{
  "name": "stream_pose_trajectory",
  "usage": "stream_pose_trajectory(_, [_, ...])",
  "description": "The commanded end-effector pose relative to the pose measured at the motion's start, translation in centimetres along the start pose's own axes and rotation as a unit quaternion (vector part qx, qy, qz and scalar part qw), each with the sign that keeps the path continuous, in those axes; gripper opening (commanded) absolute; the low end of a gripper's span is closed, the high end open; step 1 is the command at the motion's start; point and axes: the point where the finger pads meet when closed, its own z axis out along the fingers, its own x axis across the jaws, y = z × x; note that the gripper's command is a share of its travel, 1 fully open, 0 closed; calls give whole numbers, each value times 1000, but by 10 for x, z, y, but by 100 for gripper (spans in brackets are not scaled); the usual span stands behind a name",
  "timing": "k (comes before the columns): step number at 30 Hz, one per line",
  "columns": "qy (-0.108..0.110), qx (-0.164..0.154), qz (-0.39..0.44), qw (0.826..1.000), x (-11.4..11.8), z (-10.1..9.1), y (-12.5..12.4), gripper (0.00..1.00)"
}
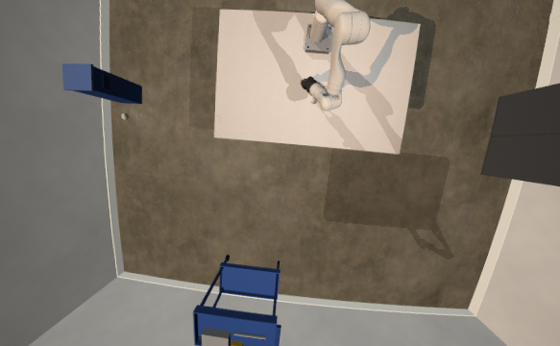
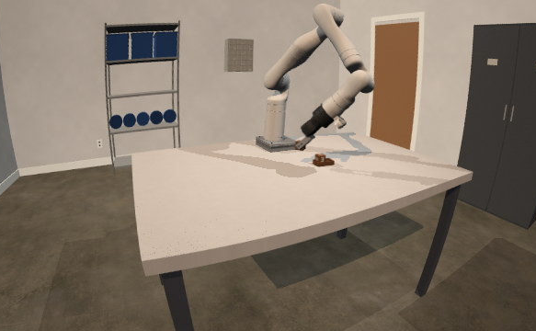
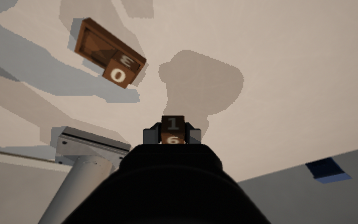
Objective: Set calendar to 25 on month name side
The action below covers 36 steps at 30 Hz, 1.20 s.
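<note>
The gripper [image 3: 172, 132] [image 2: 301, 144] [image 1: 305, 84] is shut on a brown cube [image 3: 173, 123], held clear of the table. In the wrist view the cube shows a dark 1 and, below it, a light 6, partly hidden by the gripper. The brown tray [image 3: 111, 38] [image 2: 329, 163] sits on the table to the upper left of the gripper in the wrist view. The other cube [image 3: 118, 75] [image 2: 320, 158] is at one end of the tray, showing a 0 and a sideways 3. The rest of the tray holds no cube. No month's name is legible.
The robot's base plate [image 3: 95, 139] [image 2: 274, 142] [image 1: 318, 45] stands on the white table [image 1: 260, 111] [image 2: 212, 198], behind the tray in the exterior view. Arm shadows fall across the table. A shelf, a door and a dark cabinet stand beyond it.
</note>
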Motion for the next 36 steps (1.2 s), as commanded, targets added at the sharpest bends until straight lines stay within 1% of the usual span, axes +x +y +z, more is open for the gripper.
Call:
stream_pose_trajectory(1, [0,6,1,1000,0,-1,1,60])
stream_pose_trajectory(4, [-1,10,0,1000,0,0,1,60])
stream_pose_trajectory(6, [-1,21,0,1000,1,0,1,60])
stream_pose_trajectory(15, [-1,92,0,996,1,0,3,60])
stream_pose_trajectory(19, [0,116,0,993,0,0,4,60])
stream_pose_trajectory(21, [0,116,0,993,0,0,4,60])
stream_pose_trajectory(25, [0,127,1,992,0,0,4,60])
stream_pose_trajectory(32, [0,131,1,991,0,0,4,60])
stream_pose_trajectory(36, [-2,145,0,989,0,0,4,60])
